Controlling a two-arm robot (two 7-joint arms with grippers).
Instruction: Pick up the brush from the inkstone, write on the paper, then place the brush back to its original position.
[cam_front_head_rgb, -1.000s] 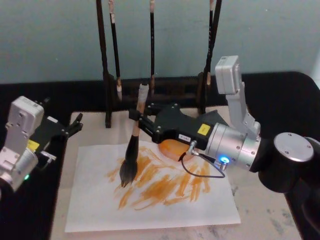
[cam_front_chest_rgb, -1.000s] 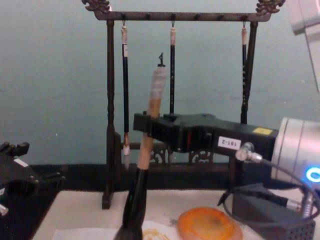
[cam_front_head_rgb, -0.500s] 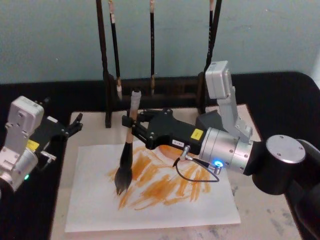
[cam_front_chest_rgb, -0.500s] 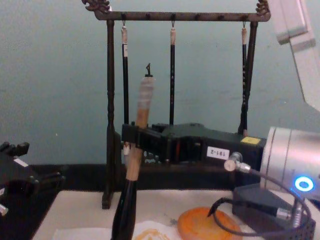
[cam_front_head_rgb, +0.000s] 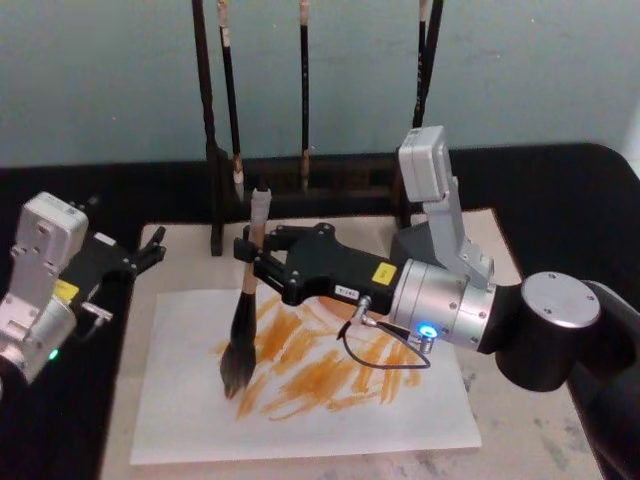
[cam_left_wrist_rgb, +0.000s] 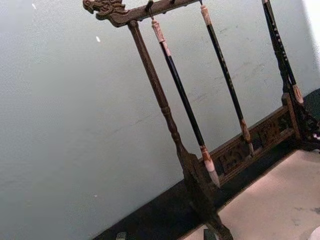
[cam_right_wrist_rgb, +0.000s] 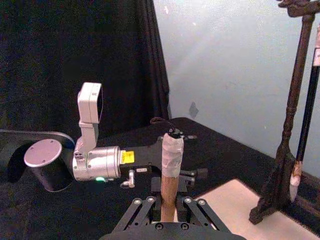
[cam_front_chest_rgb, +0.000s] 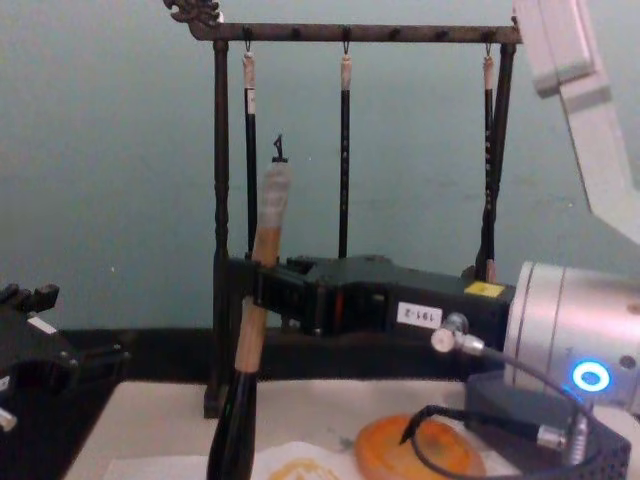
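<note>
On the white paper (cam_front_head_rgb: 300, 425), spread over a beige felt mat (cam_front_head_rgb: 530, 420) on the table, the bushy tip of the brush (cam_front_head_rgb: 243, 315) rests at the left end of a patch of yellow-orange strokes. It appears to be pressing lightly on the sheet, so the writing step looks to be in hand. The brush stands nearly upright with its white-capped end tipped a little toward the back. That lets the bristles meet the paper end-on, not on their side.

The right gripper (cam_front_head_rgb: 250, 264) has its fingers closed tight on the tan handle, well above the black ferrule. The tight grip probably gives firmer control of the tip. The right arm reaches in from the right and across the sheet, with its forearm low and close to level and the gripper pointing toward the robot's left.

The left gripper (cam_front_head_rgb: 140, 256) sits parked off the mat's left edge, well apart from the work.

Behind the right gripper, the round orange inkstone (cam_front_chest_rgb: 420, 448) lies bare, awaiting the brush's return. At the back stands a dark wooden rack (cam_front_chest_rgb: 350, 32), from which three thin brushes (cam_front_chest_rgb: 345, 150) hang.
</note>
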